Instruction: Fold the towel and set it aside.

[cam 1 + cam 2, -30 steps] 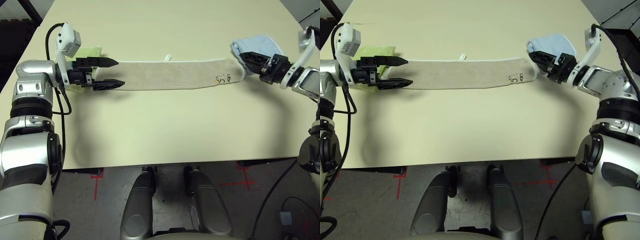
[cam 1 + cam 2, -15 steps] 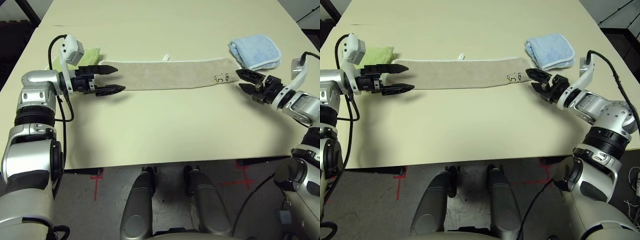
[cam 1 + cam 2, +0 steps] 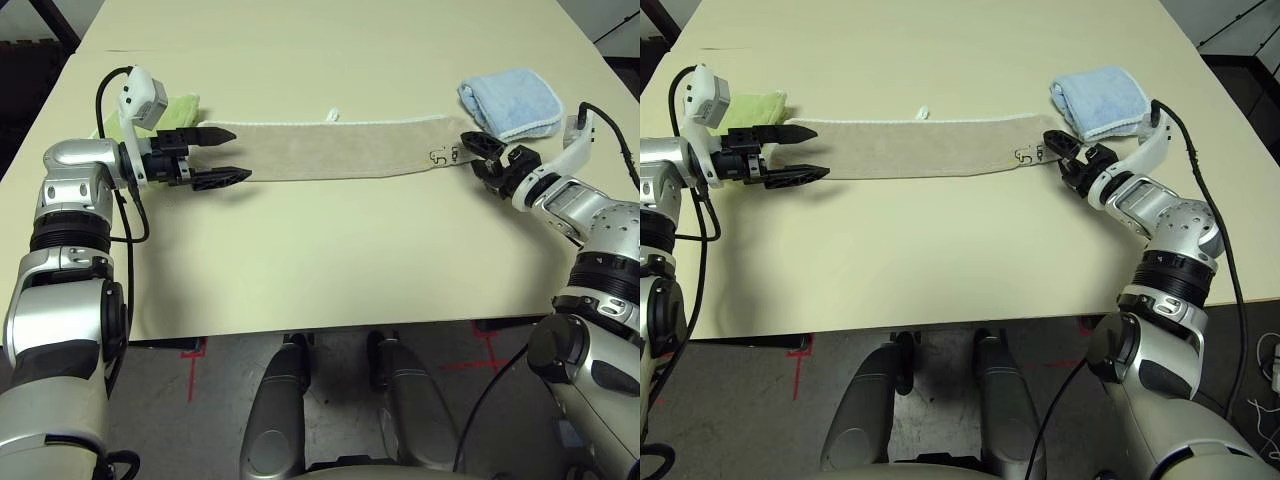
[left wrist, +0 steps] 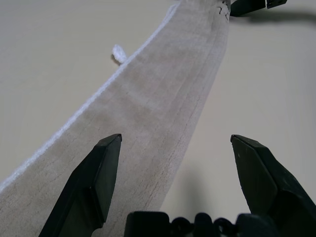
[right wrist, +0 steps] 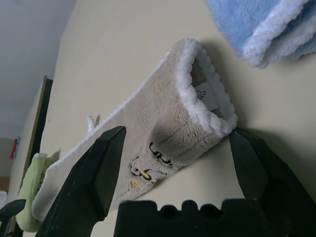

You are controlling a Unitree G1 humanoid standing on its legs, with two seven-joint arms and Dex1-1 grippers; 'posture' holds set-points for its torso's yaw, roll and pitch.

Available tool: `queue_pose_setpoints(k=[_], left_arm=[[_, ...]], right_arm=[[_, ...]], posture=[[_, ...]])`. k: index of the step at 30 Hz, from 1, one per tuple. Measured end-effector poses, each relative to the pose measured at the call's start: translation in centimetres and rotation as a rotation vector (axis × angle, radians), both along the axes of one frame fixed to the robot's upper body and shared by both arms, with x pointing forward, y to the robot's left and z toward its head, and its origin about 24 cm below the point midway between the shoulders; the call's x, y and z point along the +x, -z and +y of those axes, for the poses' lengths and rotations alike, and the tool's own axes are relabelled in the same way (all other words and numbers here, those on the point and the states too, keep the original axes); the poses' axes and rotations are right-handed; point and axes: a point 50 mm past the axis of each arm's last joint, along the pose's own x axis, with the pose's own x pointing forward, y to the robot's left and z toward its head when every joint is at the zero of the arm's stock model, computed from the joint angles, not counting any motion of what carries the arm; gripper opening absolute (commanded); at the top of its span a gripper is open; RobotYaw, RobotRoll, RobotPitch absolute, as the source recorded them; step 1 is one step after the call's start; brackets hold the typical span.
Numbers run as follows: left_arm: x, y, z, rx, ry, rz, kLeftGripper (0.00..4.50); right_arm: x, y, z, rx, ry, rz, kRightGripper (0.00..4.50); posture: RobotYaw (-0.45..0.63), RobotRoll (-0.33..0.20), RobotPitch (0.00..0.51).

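My open, empty claws, left [image 3: 222, 157] and right [image 3: 484, 160], hovered at both ends of the long folded towel [image 3: 330, 150].

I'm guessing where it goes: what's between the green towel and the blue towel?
The beige towel, in the left eye view.
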Motion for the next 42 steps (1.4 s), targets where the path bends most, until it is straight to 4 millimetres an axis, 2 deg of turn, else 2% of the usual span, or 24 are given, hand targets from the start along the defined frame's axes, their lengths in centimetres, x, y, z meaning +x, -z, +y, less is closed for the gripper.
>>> queue_pose_setpoints(k=[3,11,23,31,38,42], left_arm=[[0.0,0.0,0.0,0.001,0.0,0.0,4.5],[0.0,-0.1,0.0,0.003,0.003,-0.002,4.5],[-0.1,-0.4,-0.2,0.013,0.015,-0.013,4.5],[0.0,-0.3,-0.2,0.009,0.013,-0.007,4.5],[0.0,-0.3,-0.2,0.009,0.012,-0.007,4.5],[0.0,-0.3,-0.2,0.009,0.012,-0.007,4.5]], right_arm=[[0.2,0.2,0.2,-0.008,0.007,0.009,3.14],[0.5,0.5,0.5,-0.005,0.03,0.019,0.04],[0.0,0.4,-0.4,-0.015,0.056,0.0,0.02],[-0.6,-2.3,-1.1,-0.035,-0.011,-0.151,0.02],[-0.9,-3.1,-1.2,-0.044,-0.04,-0.192,0.02],[-1.0,-3.7,-0.6,-0.058,-0.088,-0.236,0.02]], posture=[[0.01,0.0,0.288],[0.0,0.0,0.287],[-0.01,0.0,0.277],[-0.01,0.0,0.269],[-0.01,0.0,0.265],[-0.01,0.0,0.264]])
